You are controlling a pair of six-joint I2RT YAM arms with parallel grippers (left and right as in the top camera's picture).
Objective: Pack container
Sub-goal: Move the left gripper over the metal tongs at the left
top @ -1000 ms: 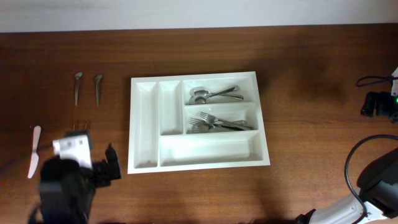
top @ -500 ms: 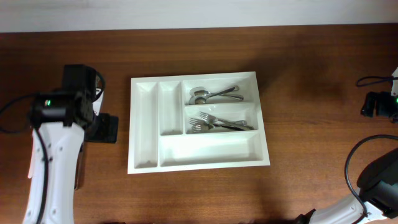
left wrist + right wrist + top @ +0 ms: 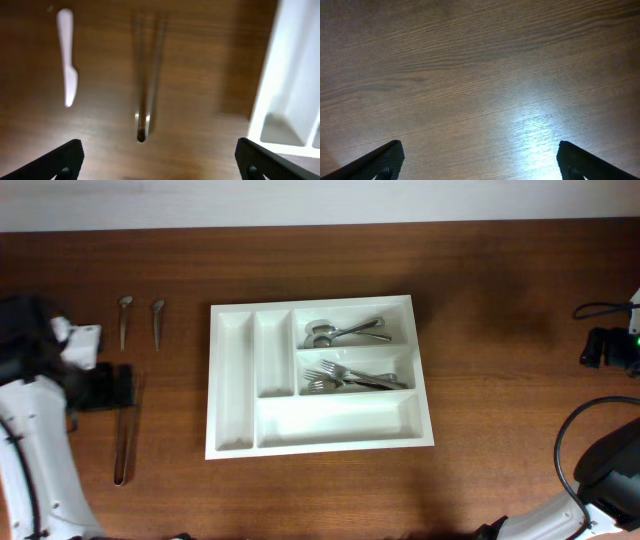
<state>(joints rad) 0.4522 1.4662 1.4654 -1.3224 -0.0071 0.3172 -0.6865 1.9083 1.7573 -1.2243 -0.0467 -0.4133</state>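
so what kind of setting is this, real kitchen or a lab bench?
Most likely a robot test bench, not a kitchen. There is a bare wooden table against a plain wall, holding only a white cutlery tray and loose utensils. A white robot arm and a cable sit at the edges.

Looks like a robot test bench in a lab-type room, dressed with kitchen stuff, not a real kitchen. Bare brown wood-grain table (image 3: pixel 500 330), with a plain pale wall (image 3: pixel 320 200) strip along the far edge. Black cable (image 3: pixel 598 308) and a black unit (image 3: pixel 605 348) with a green light sit at the right edge. My white left arm (image 3: pixel 40 460) is at the near left. Props are all cutlery: white cutlery tray (image 3: pixel 232 380) holding spoons (image 3: pixel 345 331) and forks (image 3: pixel 345 376), with tongs (image 3: pixel 125 435) and a white plastic knife (image 3: pixel 67 75) loose on the left.
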